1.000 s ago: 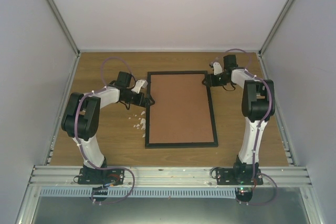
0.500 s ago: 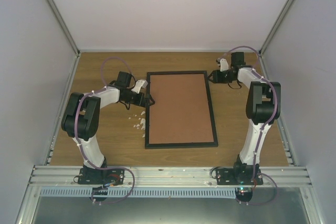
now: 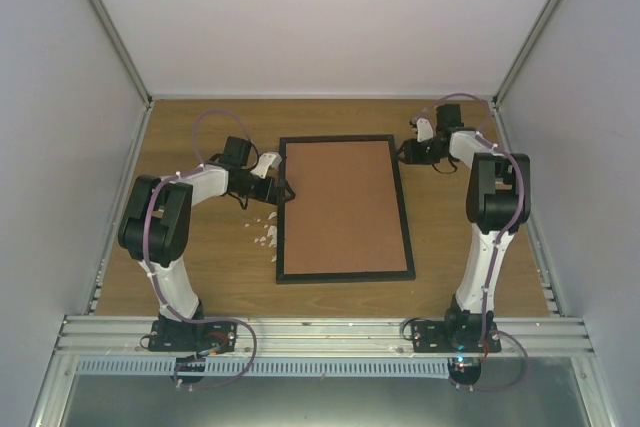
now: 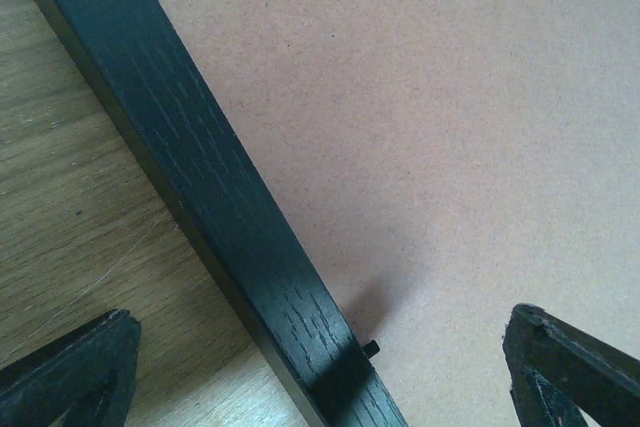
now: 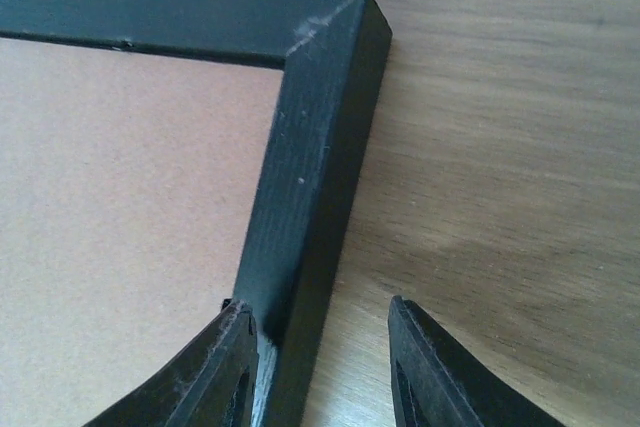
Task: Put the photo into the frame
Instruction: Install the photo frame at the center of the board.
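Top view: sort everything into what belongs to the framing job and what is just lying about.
Job: the frame, face down; brown backing board in it; left gripper and right gripper, each astride a side rail.
Lying about: white scraps on the table beside the frame's left rail.

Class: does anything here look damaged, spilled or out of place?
Small white scraps lie scattered on the table beside the frame's left edge, like debris. The frame's far right corner joint is scuffed pale.

frame [image 5: 320,147]: I see black, faint wood grain
backing board [image 5: 120,197]: plain brown
table [image 5: 500,147]: light oak grain
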Tool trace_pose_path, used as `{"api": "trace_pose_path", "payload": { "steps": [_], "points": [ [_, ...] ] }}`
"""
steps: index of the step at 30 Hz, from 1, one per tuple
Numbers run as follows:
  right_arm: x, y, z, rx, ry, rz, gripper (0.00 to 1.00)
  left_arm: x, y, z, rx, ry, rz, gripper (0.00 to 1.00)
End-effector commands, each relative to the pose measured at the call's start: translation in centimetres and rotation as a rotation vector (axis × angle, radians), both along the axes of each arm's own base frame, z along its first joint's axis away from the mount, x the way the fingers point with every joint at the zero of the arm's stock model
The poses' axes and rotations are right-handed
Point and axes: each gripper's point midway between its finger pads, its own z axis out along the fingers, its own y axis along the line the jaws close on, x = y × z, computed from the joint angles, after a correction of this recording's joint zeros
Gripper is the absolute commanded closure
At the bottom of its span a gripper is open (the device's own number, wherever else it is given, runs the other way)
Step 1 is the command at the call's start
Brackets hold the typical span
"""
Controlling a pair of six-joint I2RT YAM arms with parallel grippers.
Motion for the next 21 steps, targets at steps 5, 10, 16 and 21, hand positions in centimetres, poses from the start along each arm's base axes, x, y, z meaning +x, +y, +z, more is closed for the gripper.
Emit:
{"api": "trace_pose_path", "payload": {
  "steps": [5, 10, 16, 21],
  "points": [
    [-0.7, 0.5, -2.2, -0.015, 0.048, 0.014, 0.63, 1.1, -0.4, 0.2, -0.008, -0.028, 0.003, 0.01],
    [-0.9, 0.8, -2.5, -0.016, 0.057, 0.020, 0.63, 1.2, -0.4, 0.2, -0.005, -0.028, 0.005, 0.01],
    [-1.0, 0.6, -2.9, -0.025, 0.064, 0.016, 0.63, 1.2, -0.5, 0.1, -0.008, -0.025, 0.004, 0.01],
    [-1.3, 2.2, -3.4, -0.032, 0.070, 0.048, 0.63, 1.2, -0.4, 0.0, -0.007, -0.024, 0.006, 0.01]
  ]
}}
